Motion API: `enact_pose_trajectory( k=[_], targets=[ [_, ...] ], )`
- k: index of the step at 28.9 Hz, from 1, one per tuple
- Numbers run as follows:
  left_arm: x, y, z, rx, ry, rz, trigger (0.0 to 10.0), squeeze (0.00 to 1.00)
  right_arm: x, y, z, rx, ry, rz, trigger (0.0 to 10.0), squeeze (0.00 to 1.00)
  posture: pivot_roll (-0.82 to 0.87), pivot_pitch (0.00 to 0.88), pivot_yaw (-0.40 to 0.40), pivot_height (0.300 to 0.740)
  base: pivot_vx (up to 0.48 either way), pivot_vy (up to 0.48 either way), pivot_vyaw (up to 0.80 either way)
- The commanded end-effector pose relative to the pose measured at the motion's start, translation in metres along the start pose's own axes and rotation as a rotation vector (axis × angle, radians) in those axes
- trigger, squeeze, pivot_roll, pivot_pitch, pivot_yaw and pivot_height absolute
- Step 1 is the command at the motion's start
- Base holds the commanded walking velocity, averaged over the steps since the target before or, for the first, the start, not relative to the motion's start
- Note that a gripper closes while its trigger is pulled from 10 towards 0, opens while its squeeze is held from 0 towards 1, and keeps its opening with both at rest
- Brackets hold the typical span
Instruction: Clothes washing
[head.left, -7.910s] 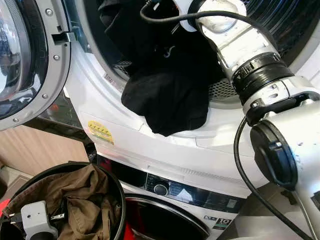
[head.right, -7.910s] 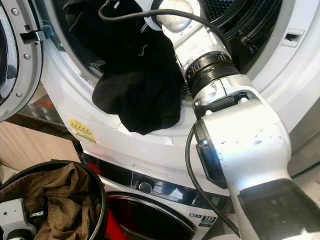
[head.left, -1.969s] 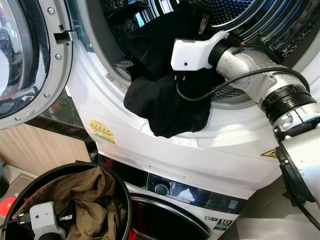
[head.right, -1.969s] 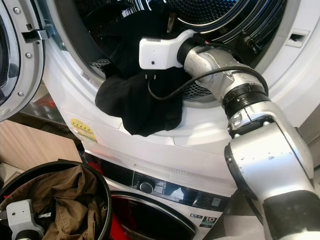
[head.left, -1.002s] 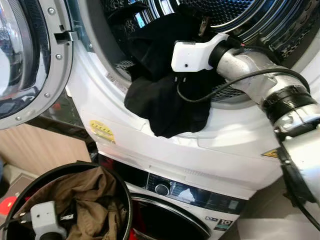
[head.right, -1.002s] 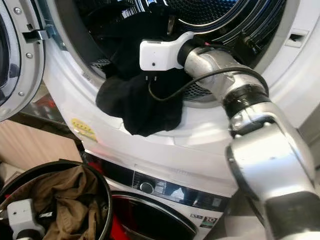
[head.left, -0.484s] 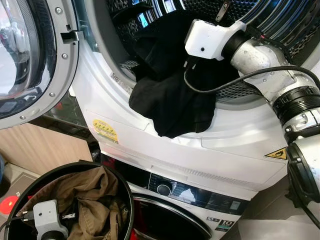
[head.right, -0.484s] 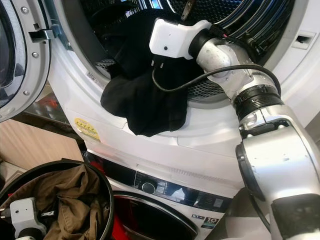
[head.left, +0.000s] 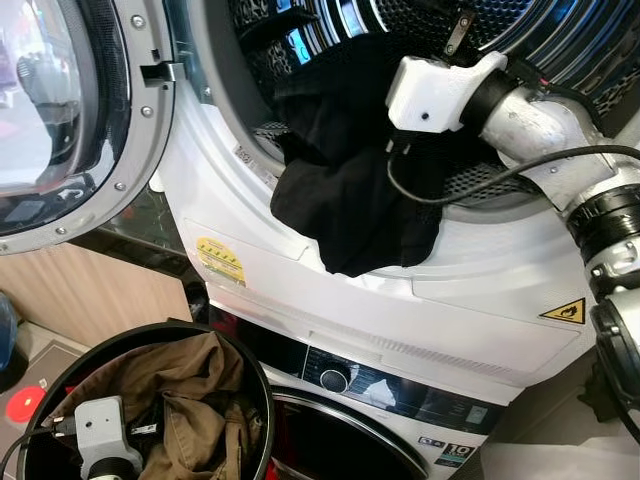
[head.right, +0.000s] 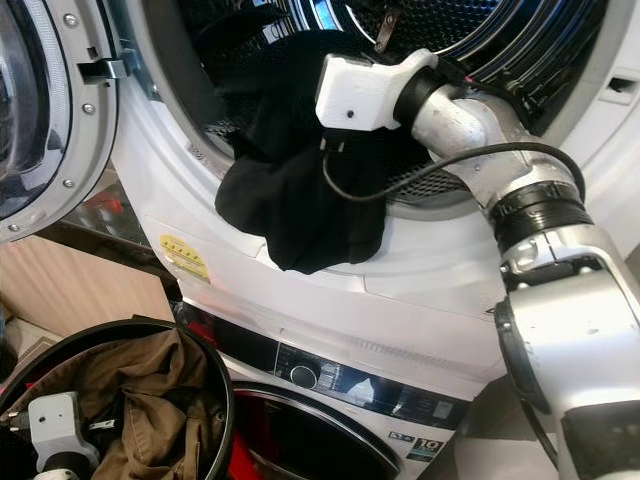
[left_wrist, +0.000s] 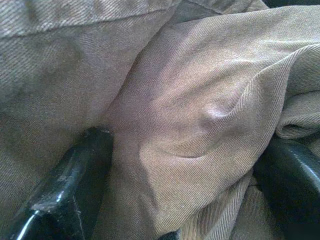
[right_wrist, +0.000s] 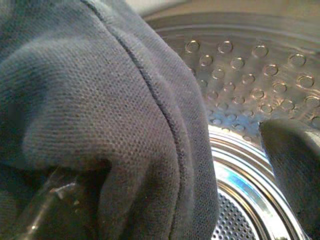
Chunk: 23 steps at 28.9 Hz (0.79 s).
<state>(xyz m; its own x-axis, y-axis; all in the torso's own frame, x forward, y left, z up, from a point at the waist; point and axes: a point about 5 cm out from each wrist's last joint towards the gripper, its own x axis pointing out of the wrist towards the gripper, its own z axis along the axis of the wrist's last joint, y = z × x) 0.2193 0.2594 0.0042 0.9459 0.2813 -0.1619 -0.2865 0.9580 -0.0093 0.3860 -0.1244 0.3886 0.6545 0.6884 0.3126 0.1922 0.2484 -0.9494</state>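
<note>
Your view takes in the upper machine's open drum (head.left: 400, 30), the landmark here, with its round door (head.left: 70, 120) swung wide to the drum's left and a second machine (head.right: 330, 400) stacked beneath it, control dial and display facing you. Below and to the left of the drum stands a round black basket (head.left: 255, 400) holding a crumpled olive-brown garment (head.left: 195, 400). A black garment (head.left: 350, 190) lies half in, half out of the drum, draped over its lower lip and hanging down the white front panel, just to the right of a yellow sticker (head.left: 220, 262).

Your right arm (head.right: 530, 210) reaches up into the drum mouth, its white wrist housing against the black garment; the right gripper (right_wrist: 165, 165) sits inside the drum, and its wrist camera shows dark knit cloth bunched over one finger with the other finger standing apart against the perforated steel, so the fingers are spread with the fabric draped across, not pinched.

Your left gripper (left_wrist: 185, 175) is down in the basket, fingers (left_wrist: 70, 190) spread wide and pressed into the olive-brown cloth, a fold rising between them, unclenched.
</note>
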Motion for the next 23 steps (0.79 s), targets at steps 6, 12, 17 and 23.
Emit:
enact_pose_trajectory(
  k=[6, 12, 17, 23],
  targets=[
    [-0.0062, -0.0008, -0.0139, 0.008, 0.076, -0.01, 10.0, 0.0, -0.0239, -0.011, -0.0211, 0.015, 0.075, -0.023, 10.0, 0.0, -0.02, 0.047, 0.008, 0.74, 0.0, 0.0, 0.0],
    [-0.006, -0.0014, -0.0141, 0.007, 0.078, -0.012, 10.0, 0.0, -0.0266, -0.0136, -0.019, 0.066, 0.047, -0.057, 10.0, 0.0, -0.02, 0.048, 0.011, 0.74, 0.0, 0.0, 0.0],
    [-0.005, -0.0011, -0.0133, 0.008, 0.076, -0.014, 10.0, 0.0, -0.0254, -0.0115, -0.0153, 0.097, 0.024, -0.063, 10.0, 0.0, -0.02, 0.045, 0.013, 0.74, 0.0, 0.0, 0.0],
    [-0.0039, -0.001, -0.0122, 0.009, 0.07, -0.016, 10.0, 0.0, -0.0252, -0.0094, -0.0125, 0.131, 0.006, -0.071, 10.0, 0.0, -0.02, 0.035, 0.016, 0.74, 0.0, 0.0, 0.0]
  ],
)
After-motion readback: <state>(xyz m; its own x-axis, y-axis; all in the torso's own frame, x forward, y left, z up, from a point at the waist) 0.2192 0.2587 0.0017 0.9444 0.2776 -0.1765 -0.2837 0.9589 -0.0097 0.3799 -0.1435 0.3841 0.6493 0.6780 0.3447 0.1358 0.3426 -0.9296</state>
